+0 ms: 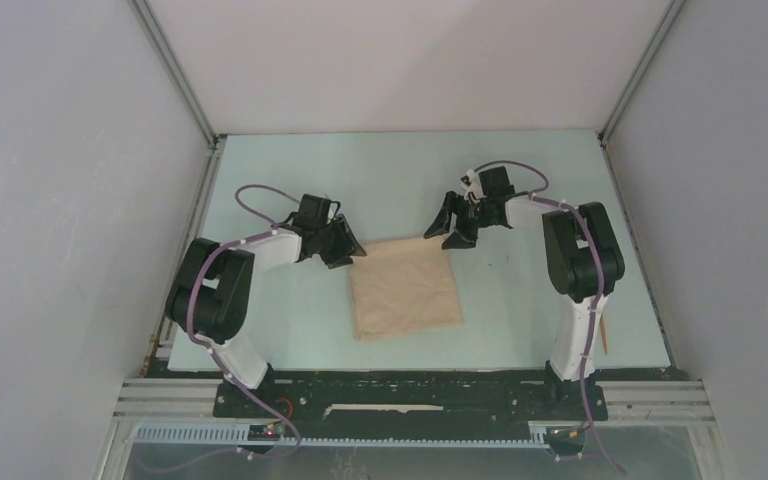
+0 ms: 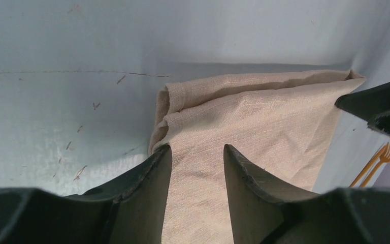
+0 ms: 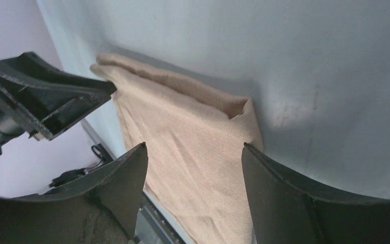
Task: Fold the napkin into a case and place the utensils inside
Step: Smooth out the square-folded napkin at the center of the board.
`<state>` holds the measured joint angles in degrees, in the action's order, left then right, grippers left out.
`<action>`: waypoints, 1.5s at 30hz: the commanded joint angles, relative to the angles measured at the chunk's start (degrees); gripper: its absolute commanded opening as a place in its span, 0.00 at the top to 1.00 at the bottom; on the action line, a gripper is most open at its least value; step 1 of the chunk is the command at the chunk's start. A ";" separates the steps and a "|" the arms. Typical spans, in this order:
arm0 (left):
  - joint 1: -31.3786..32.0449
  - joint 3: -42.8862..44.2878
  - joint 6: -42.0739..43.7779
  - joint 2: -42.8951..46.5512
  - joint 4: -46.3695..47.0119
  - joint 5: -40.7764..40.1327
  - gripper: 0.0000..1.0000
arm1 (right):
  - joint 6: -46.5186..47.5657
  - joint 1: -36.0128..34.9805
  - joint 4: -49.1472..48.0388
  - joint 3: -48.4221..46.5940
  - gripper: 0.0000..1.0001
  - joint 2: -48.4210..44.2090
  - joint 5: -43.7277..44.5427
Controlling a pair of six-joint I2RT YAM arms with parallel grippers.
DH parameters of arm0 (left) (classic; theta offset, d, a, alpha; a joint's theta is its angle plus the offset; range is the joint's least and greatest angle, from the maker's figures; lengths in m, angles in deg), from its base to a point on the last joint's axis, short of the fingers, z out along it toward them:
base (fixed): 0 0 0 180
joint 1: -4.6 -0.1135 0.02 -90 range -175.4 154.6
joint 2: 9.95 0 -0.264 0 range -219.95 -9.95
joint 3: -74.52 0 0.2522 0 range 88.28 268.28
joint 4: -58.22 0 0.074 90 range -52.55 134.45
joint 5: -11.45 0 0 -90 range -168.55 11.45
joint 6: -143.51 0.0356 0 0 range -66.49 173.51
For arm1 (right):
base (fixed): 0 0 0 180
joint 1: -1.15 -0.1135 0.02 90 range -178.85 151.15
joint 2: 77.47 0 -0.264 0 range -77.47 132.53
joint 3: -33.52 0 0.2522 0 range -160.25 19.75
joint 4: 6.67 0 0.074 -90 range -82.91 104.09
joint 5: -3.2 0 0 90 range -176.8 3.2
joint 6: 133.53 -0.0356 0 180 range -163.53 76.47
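The beige napkin [image 1: 405,290] lies folded into a rough square in the middle of the table, with its doubled edge on the far side. My left gripper [image 1: 345,250] hovers open over its far left corner [image 2: 162,109], with cloth showing between the fingers [image 2: 197,147] but not pinched. Over the far right corner [image 3: 244,109] my right gripper [image 1: 445,235] is open too, its jaws wide apart [image 3: 194,146] above the napkin [image 3: 193,127]. The orange utensils [image 1: 605,335] lie by the right arm's base. In the left wrist view one of the utensils [image 2: 381,160] shows fork tines.
The pale green table [image 1: 290,320] ends at a black rail [image 1: 410,385] in front. White walls enclose the left, right and back. Each wrist view catches the other gripper: the right one [image 2: 381,109] and the left one [image 3: 45,101].
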<state>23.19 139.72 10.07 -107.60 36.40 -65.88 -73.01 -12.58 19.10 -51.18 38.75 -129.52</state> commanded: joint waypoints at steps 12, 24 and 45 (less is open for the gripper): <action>-0.29 3.80 -1.11 2.62 1.17 3.11 0.44 | -3.42 -2.31 -2.58 -5.51 0.23 -1.62 -0.76; -2.69 5.53 0.67 -4.88 -1.15 -7.90 0.45 | 2.97 2.86 5.06 -12.77 0.24 8.73 5.51; 5.24 -5.24 -0.63 6.72 -0.38 -2.26 0.40 | 0.03 -5.00 -0.19 1.62 0.23 -2.66 -1.61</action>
<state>29.38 137.32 9.81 -98.46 35.35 -64.46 -71.04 -20.69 22.49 -52.58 31.67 -129.76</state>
